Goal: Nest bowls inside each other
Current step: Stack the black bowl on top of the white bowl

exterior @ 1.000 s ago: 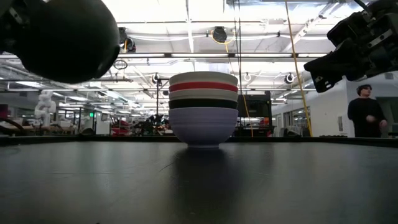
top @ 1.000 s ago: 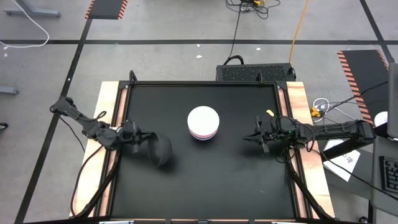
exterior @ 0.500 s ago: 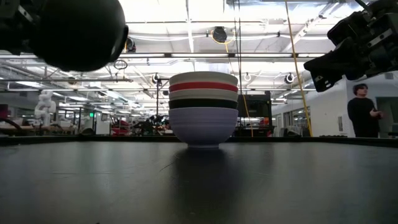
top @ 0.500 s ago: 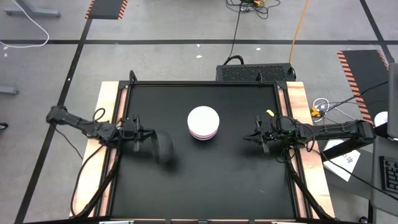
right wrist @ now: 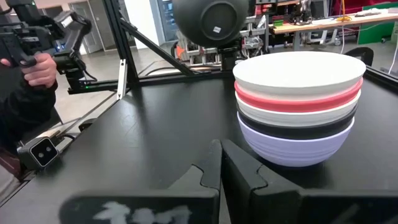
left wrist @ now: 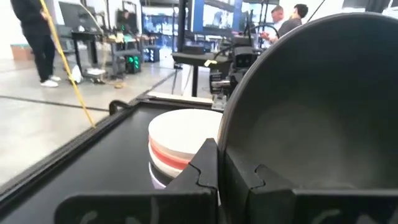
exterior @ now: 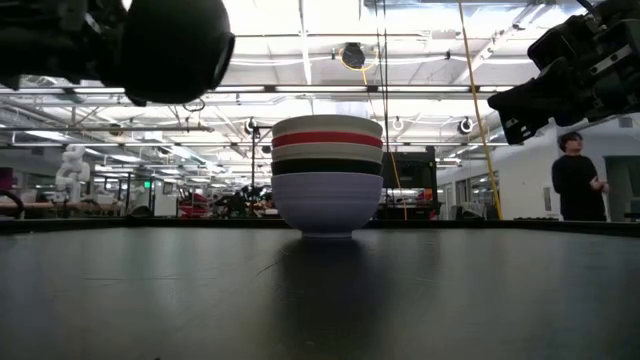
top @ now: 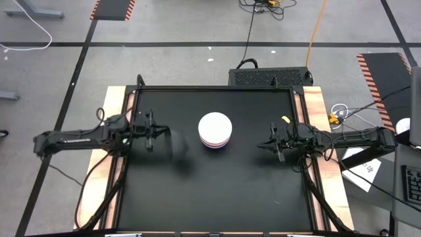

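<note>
A stack of bowls (top: pixel 215 129) stands at the middle of the black mat, with white on top, then red, white, black and lavender; it also shows in the low view (exterior: pixel 326 180) and in the right wrist view (right wrist: pixel 298 106). My left gripper (top: pixel 156 137) is shut on a second black bowl (top: pixel 177 143), held in the air left of the stack and above the height of its top (exterior: pixel 175 45). My right gripper (top: pixel 271 146) hovers right of the stack, shut and empty (right wrist: pixel 221 171). My left gripper pinches the black bowl's rim (left wrist: pixel 222 163), one finger inside the bowl and one outside. The fingers come level from the table's left. The bowl is lifted clear and tipped on its side, its opening toward the left arm and its bottom (right wrist: pixel 214 22) toward the right arm.
Wooden strips (top: pixel 112 131) border the mat on the left and right. A grey box (top: pixel 270 77) sits beyond the far edge. Bare mat (top: pixel 217 191) lies near the front edge. People stand in the room behind (exterior: pixel 575 180), and a hand (right wrist: pixel 37 68) is off the table.
My left gripper has carried the black bowl up, toward the table's far edge and a little toward the stack, still shut on its rim. The stack has stayed in place.
</note>
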Robot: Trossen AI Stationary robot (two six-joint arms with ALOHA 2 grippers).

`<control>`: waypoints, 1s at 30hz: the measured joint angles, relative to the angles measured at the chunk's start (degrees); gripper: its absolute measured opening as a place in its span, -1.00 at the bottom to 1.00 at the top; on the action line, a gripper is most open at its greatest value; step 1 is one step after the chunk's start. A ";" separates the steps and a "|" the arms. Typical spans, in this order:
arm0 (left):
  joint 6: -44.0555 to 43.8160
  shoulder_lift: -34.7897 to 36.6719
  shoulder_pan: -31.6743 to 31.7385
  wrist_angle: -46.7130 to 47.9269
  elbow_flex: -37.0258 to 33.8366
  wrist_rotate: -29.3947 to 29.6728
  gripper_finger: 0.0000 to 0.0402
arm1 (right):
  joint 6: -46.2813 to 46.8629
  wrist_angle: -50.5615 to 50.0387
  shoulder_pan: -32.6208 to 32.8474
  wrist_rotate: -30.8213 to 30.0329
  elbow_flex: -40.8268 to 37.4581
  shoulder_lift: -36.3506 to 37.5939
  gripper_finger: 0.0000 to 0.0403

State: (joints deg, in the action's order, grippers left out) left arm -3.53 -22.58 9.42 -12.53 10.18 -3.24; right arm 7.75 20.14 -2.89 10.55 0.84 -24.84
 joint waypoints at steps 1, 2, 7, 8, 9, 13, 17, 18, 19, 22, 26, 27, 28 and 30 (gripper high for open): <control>-0.24 -1.78 1.77 -0.69 0.54 -2.24 -0.98 | -0.09 -0.02 0.01 0.00 0.00 0.00 -1.00; -0.56 -3.58 3.43 -1.73 1.13 -4.51 -0.98 | -0.11 -0.02 0.01 0.00 0.00 0.00 -1.00; -0.27 -14.06 9.78 -6.26 5.26 -12.37 -0.98 | -0.07 -0.02 0.01 0.00 0.00 0.01 -1.00; 0.06 -16.26 10.68 -7.12 6.40 -13.78 -0.98 | -0.03 -0.02 0.00 0.00 0.00 0.00 -1.00; 0.34 -18.40 11.44 -7.88 7.64 -15.39 -0.98 | 0.00 -0.02 0.01 0.00 0.00 0.00 -1.00; 1.96 -26.42 13.27 -9.19 13.23 -20.01 -0.98 | 0.09 -0.04 0.01 0.00 0.00 0.00 -1.00; 3.58 -33.52 14.25 -9.05 20.76 -23.67 -0.98 | 0.02 -0.06 -0.01 0.00 0.00 0.01 -1.00; 3.91 -35.10 14.64 -8.85 22.71 -24.66 -0.98 | -0.04 -0.07 0.00 0.00 0.00 0.01 -1.00; 4.21 -36.63 15.06 -8.53 24.58 -25.33 -0.98 | -0.06 -0.08 0.01 0.00 0.00 0.00 -1.00; 4.96 -40.57 16.81 -6.09 29.81 -25.78 -0.98 | -0.06 -0.26 0.01 0.00 0.00 0.00 -1.00; 4.86 -45.49 20.10 1.39 36.95 -28.31 -0.98 | 0.07 -0.27 0.00 0.00 0.00 0.01 -1.00; 4.88 -46.77 20.88 4.50 38.94 -28.58 -0.98 | 0.07 -0.28 0.01 0.02 0.00 0.00 -1.00; 4.89 -48.17 21.56 7.75 41.00 -28.65 -0.98 | 0.08 -0.28 0.00 0.00 0.00 0.00 -1.00; 5.08 -50.79 22.57 14.18 45.35 -28.68 -0.98 | 0.07 -0.28 0.01 0.01 0.00 0.00 -1.00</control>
State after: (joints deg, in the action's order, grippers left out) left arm 1.55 -73.37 31.99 1.65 55.54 -31.92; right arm 7.81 19.86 -2.87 10.55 0.84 -24.84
